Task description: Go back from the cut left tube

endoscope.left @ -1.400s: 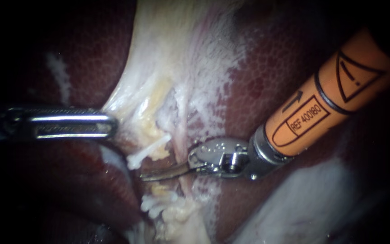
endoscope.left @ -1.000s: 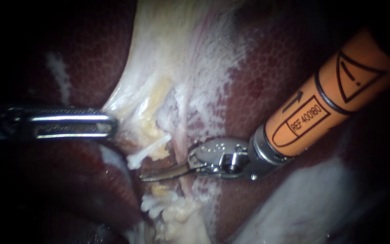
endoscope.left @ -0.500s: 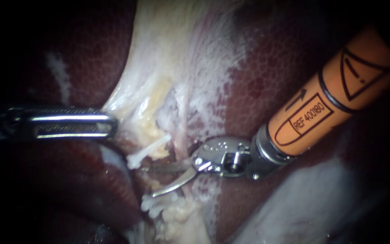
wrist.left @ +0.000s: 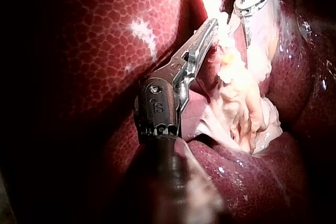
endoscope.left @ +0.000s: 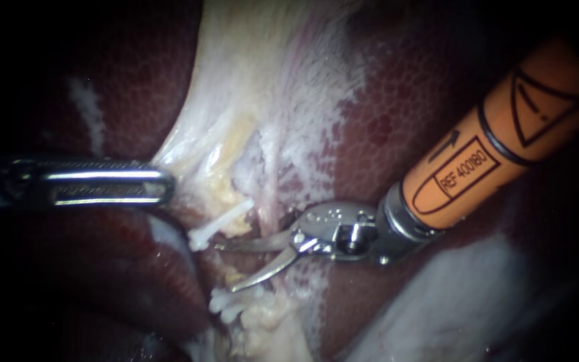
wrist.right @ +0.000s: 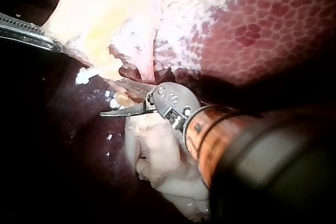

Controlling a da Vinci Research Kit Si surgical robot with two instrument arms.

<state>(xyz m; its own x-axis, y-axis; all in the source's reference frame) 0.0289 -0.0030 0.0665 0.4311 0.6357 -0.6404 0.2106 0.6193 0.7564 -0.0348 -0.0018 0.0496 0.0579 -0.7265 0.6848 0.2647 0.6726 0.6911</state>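
The right instrument, an orange-sleeved shaft with a silver metal wrist, comes in from the upper right and lies over the dark red, finely mottled liver. Its end effector is a pair of thin curved metal blades. They stand clearly open in a narrow V, and the tips look toward the left of the endoscope view. Nothing is held between them; only wet tissue shows behind the gap.

The cut left tube, a thin whitish tube, lies in two parts just beside these blades. Across its upper end is a short white plastic clip at the yellowish fat, just above the tip of the upper blade and apart from it. On its lower end are the white knobbly ends of plastic clips, on a lump of pale fatty tissue, just under the tip of the lower blade; I cannot tell if the blade touches them. So the open blades stand in the gap between the two cut ends. In the right wrist view the white clip lies ahead of the blades, and the pale lump lies beside and under the metal wrist.

The left instrument, a long slotted steel end effector on a dark shaft, comes in from the left. Its jaws lie closed on the edge of a pale yellowish-white sheet of tissue, which is drawn to a point at their tip. This end effector is apart from the blades of the right instrument, and the upper end of the tube lies between them.
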